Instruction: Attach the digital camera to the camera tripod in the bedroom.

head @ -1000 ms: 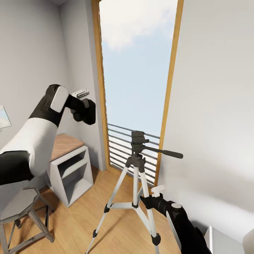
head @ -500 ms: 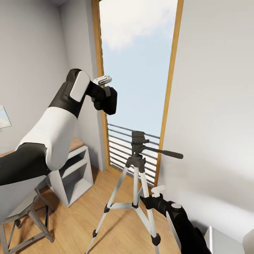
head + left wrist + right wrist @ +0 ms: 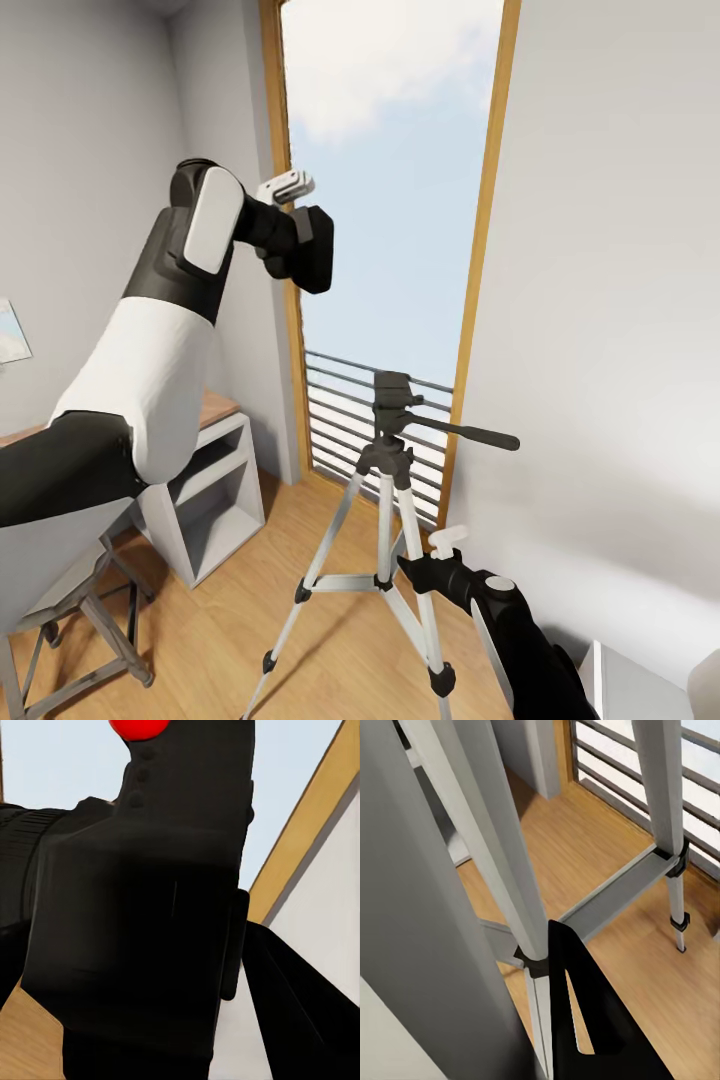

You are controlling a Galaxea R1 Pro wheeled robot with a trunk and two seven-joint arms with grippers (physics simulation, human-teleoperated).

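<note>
Left wrist view, digital camera (image 3: pixel 142 915) clamped in left tool (image 3: pixel 300 245) — lens cropped, right tool (image 3: pixel 425 565) (state unclear)

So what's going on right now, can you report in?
Left gripper shut on digital camera, held high above camera tripod. Right gripper low beside a tripod leg, state unclear. Camera not mounted; tripod head bare.

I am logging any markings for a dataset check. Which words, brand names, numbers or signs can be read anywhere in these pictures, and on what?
None can be read.
The digital camera, held in the left gripper, shows a red dot and no lettering.
The camera tripod bears no visible brand.
The picture on the wall is cut off by the frame edge and too blurred to read.
</note>
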